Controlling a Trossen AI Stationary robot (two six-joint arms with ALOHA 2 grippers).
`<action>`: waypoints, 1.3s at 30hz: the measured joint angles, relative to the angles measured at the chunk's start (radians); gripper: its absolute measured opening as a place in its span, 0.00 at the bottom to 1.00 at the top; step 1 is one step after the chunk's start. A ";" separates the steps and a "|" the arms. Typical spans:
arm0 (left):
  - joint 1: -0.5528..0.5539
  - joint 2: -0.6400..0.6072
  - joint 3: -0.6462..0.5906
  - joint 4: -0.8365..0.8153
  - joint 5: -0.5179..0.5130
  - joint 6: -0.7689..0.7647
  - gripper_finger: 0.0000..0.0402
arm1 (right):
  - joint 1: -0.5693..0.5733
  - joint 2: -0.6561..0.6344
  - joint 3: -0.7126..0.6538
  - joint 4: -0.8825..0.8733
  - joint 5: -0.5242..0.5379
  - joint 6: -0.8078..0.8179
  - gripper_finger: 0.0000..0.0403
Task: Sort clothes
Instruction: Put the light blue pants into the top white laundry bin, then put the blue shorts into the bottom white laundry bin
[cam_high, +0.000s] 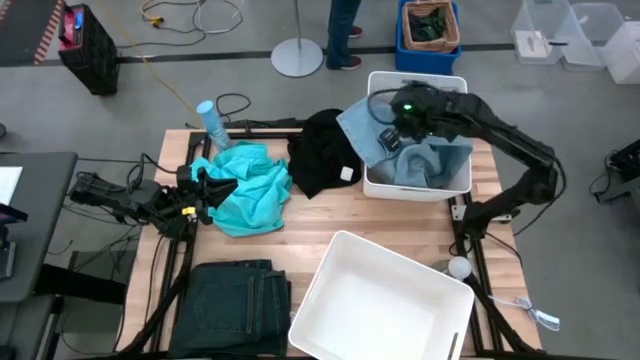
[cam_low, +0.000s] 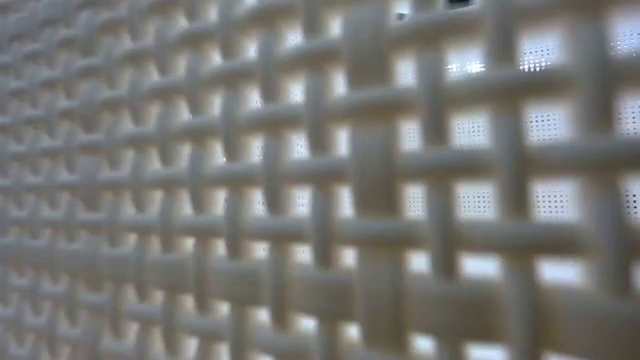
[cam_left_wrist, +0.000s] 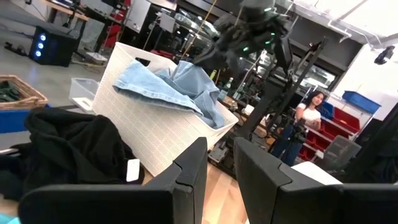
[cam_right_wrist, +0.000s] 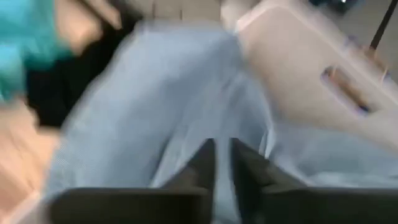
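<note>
The pale blue denim piece (cam_high: 425, 160) lies in the far white bin (cam_high: 418, 192), one part draped over its rim (cam_left_wrist: 168, 87). My right gripper (cam_high: 388, 135) hovers over that draped part (cam_right_wrist: 143, 106), its fingers a narrow gap apart (cam_right_wrist: 222, 165). The turquoise top (cam_high: 250, 185) lies bunched at the left and the black top (cam_high: 320, 150) beside the bin. Dark jeans (cam_high: 240, 295) lie folded at the near edge. My left gripper (cam_high: 208, 188) waits at the turquoise top's left edge with a narrow gap (cam_left_wrist: 221, 168) and nothing between its fingers. My right gripper slants down from the right toward the denim piece. Blur in its wrist view hides whether the fingertips touch the cloth.
A large white bin (cam_high: 340, 245) stands at the near right, and its lattice wall (cam_low: 320, 180) fills the low view. A pale blue bottle (cam_high: 212, 122) stands at the far left corner. A person (cam_left_wrist: 305, 118) stands beyond the table, as does a blue crate (cam_high: 430, 30).
</note>
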 joint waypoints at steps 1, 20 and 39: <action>0.000 0.000 0.000 0.000 0.000 0.002 0.19 | -0.012 0.017 -0.001 -0.023 -0.034 -0.014 0.07; 0.000 0.000 0.000 -0.007 0.000 0.006 0.19 | -0.239 0.281 0.001 -0.277 -0.358 -0.199 0.00; 0.000 0.000 0.000 -0.007 0.000 0.006 0.19 | -0.286 0.230 0.020 -0.191 -0.433 -0.188 0.01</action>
